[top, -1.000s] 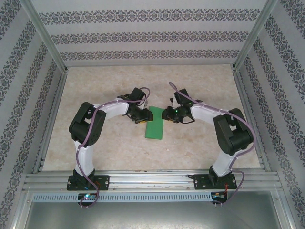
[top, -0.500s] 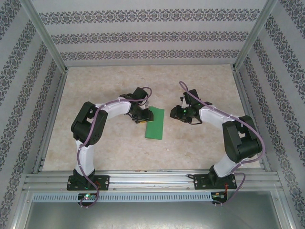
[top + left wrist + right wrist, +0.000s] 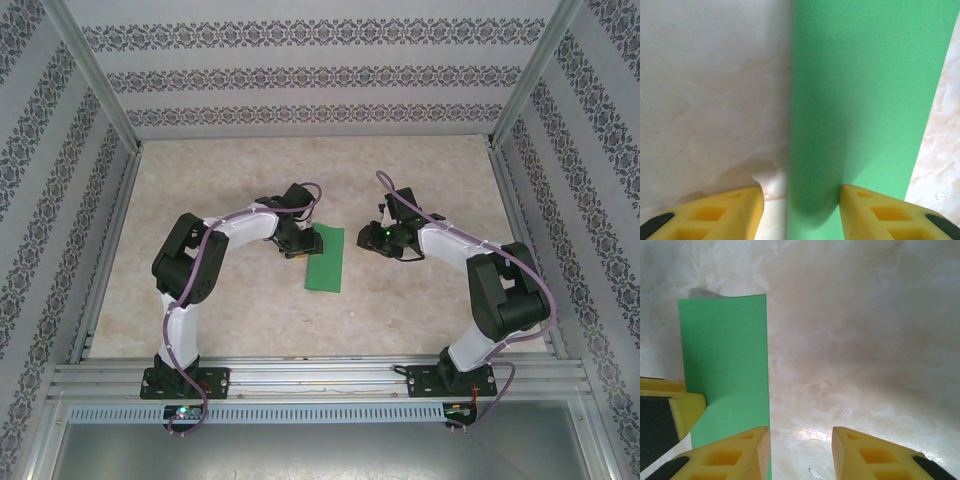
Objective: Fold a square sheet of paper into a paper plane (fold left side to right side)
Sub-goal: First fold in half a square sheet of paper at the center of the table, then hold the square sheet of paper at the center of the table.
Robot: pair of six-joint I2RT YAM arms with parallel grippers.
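Robot lab test booth: aluminium-profile frame [image 3: 300, 374], wallpaper-patterned panels [image 3: 320, 80], marble-look tabletop [image 3: 240, 300].

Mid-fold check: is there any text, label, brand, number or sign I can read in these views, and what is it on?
No readable text anywhere.
On the sheet of paper: none, plain green and unmarked.
On the wallpaper: ornament bands, no letters.
On the table: marbled pattern, no markings.
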